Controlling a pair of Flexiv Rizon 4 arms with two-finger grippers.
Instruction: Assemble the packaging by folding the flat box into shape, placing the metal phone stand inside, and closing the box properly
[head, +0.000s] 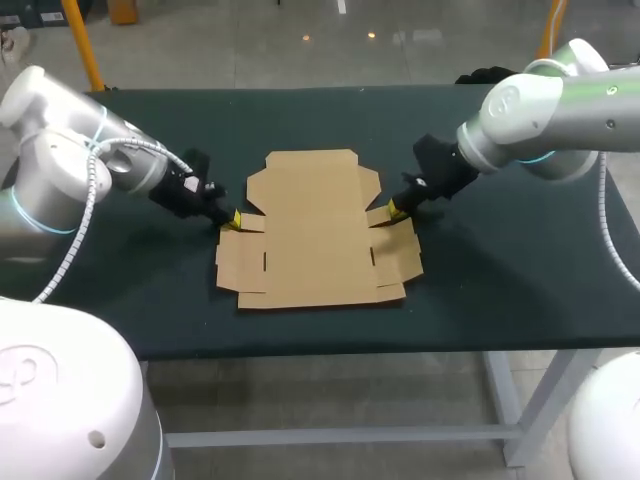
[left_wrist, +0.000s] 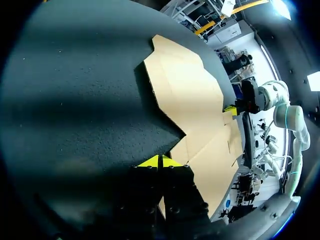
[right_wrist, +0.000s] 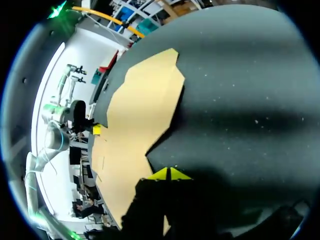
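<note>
Dark table (head: 500, 300), one flat box (head: 315, 235), left tool (head: 233, 219) and right tool (head: 393, 210) — two, both clenched.

One flat box (head: 315, 235), one table (head: 500, 280), two claws: left claw (head: 232, 219) and right claw (head: 393, 210).

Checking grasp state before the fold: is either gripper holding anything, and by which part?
The flat box looks held. The left gripper and right gripper are both shut with what seems to be cardboard between the fingers, each at a side flap of the flat box.
</note>
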